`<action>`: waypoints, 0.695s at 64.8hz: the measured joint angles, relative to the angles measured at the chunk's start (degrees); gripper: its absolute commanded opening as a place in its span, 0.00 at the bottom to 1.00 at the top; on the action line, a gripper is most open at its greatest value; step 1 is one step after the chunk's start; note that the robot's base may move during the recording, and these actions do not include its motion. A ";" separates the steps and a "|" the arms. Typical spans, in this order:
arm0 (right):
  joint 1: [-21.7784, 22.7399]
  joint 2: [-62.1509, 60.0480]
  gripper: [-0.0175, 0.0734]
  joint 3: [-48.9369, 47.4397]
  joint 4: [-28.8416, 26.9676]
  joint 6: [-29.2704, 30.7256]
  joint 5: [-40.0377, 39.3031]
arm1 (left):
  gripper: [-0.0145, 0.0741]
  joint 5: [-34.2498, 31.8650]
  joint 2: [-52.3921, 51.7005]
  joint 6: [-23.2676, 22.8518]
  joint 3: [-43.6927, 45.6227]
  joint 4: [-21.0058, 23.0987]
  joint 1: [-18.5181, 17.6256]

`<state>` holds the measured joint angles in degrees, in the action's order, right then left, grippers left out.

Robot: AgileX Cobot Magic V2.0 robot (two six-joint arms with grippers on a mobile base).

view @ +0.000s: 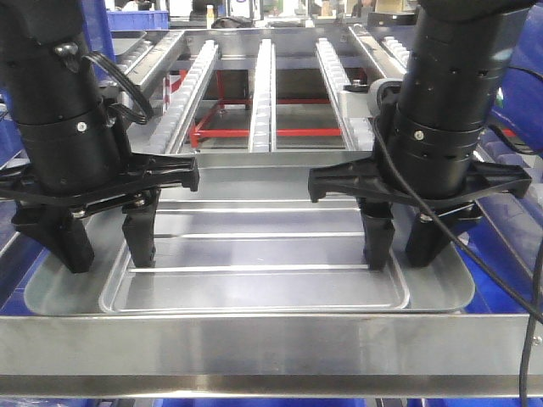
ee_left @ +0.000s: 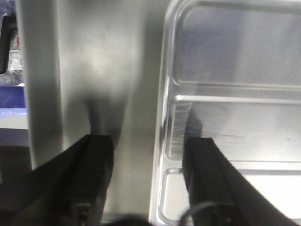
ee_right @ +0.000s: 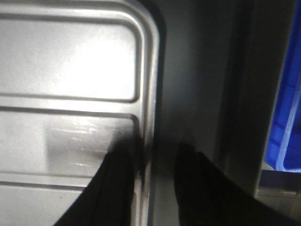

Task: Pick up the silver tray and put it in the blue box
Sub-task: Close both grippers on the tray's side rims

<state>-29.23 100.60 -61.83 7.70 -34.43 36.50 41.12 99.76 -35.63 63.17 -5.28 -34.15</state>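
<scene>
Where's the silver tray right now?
In the front view, the silver tray lies at lower centre, behind the steel front bar, with the left tool and right tool each straddling a side rim.

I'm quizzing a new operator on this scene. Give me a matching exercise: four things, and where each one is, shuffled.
1 silver tray
2 left gripper
3 right gripper
4 red frame

a astride the tray's right rim
b far back, below the roller tracks
c lying flat behind the front steel rail
d astride the tray's left rim

Pairs: 1-c, 2-d, 3-a, 4-b
</scene>
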 measured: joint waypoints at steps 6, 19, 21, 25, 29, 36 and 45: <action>0.00 0.00 0.58 0.00 0.00 0.00 -0.37 | 0.46 0.00 0.00 0.00 0.00 0.00 0.00; 0.00 0.00 0.58 0.00 0.00 0.00 -0.95 | 0.46 0.00 0.00 0.00 0.00 0.00 0.00; 0.00 0.00 0.58 0.00 0.00 0.00 -0.95 | 0.46 0.00 0.00 0.00 0.00 0.00 0.00; 0.00 0.00 0.58 0.00 0.00 0.00 -1.05 | 0.46 0.00 0.00 0.00 0.00 0.00 0.00; 0.00 0.00 0.58 0.00 0.00 0.00 -1.09 | 0.46 0.00 0.00 0.00 0.00 0.00 0.00; 0.00 0.00 0.58 0.00 0.08 0.00 -1.18 | 0.46 0.00 0.00 0.00 0.00 0.00 0.00; 0.00 0.10 0.58 0.00 0.08 0.00 -1.49 | 0.46 0.00 0.00 0.00 0.00 0.00 0.00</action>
<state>-29.23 100.70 -61.83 7.79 -34.43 35.01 41.12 99.76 -35.63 63.17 -5.28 -34.15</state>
